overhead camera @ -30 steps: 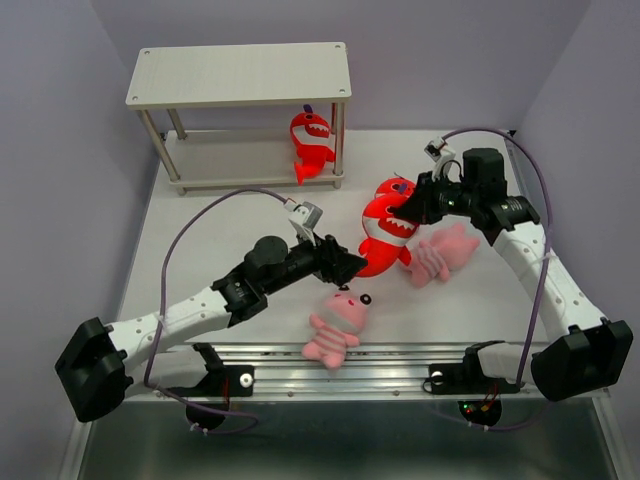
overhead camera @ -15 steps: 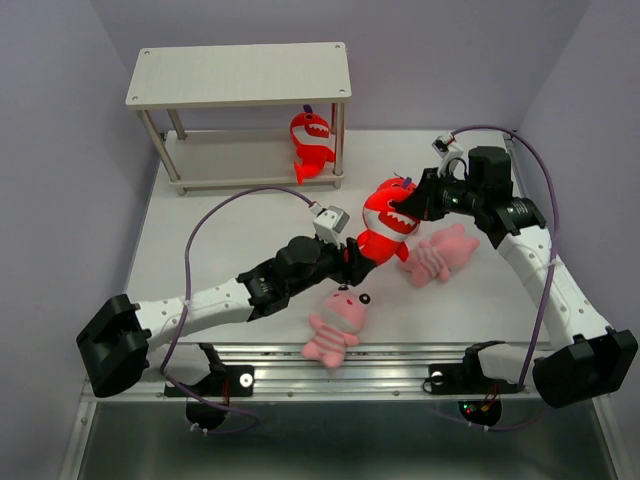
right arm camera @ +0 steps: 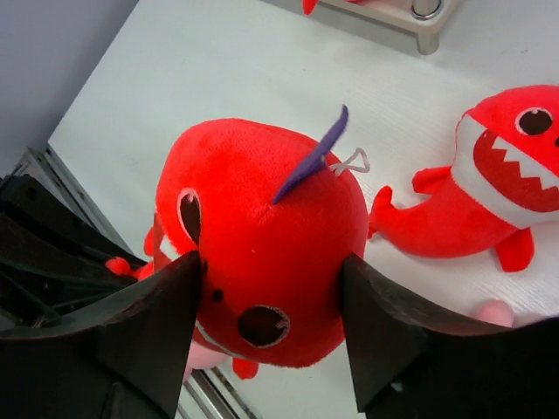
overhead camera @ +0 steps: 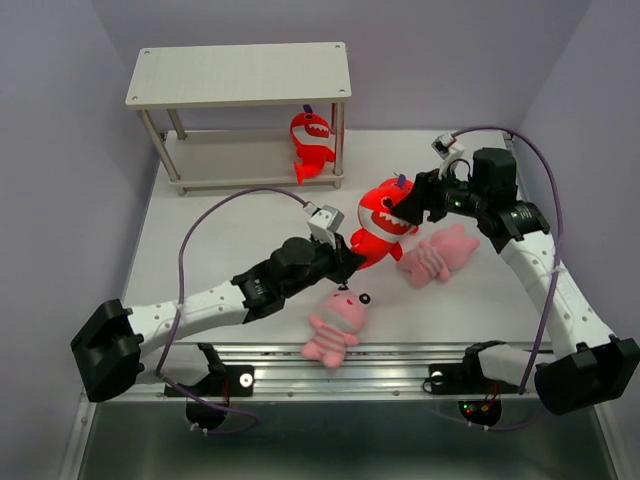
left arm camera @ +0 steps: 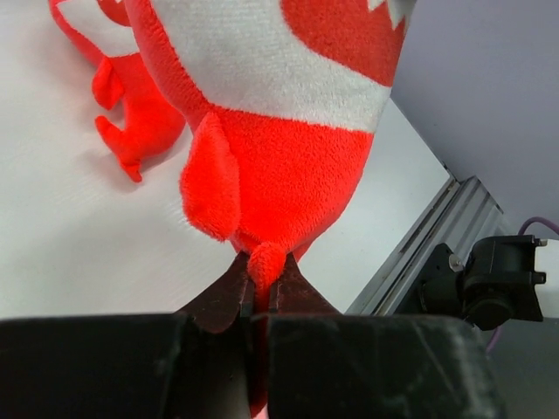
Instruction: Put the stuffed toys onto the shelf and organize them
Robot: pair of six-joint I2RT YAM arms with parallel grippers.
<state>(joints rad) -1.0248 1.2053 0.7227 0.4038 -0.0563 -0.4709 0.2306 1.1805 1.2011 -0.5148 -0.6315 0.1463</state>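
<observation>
A red shark [overhead camera: 380,215] hangs above the table between both arms. My left gripper [overhead camera: 348,258] is shut on its tail tip [left arm camera: 265,262], and its white belly [left arm camera: 288,166] rises above the jaws. My right gripper [overhead camera: 415,200] is open, its fingers spread wide on either side of the shark's head [right arm camera: 262,236]. A second red shark [right arm camera: 472,201] lies on the table beyond it. A third red shark [overhead camera: 312,145] stands on the lower board of the shelf [overhead camera: 240,75]. Two pink toys lie on the table, one [overhead camera: 340,320] near the front, one [overhead camera: 437,252] under my right arm.
The shelf's top board holds nothing. A metal rail [overhead camera: 340,360] runs along the table's near edge, close to the front pink toy. Purple walls close in the left, back and right sides.
My left gripper has advanced and shut on the shark's tail. My right gripper's jaws have spread wide off the shark's head.
</observation>
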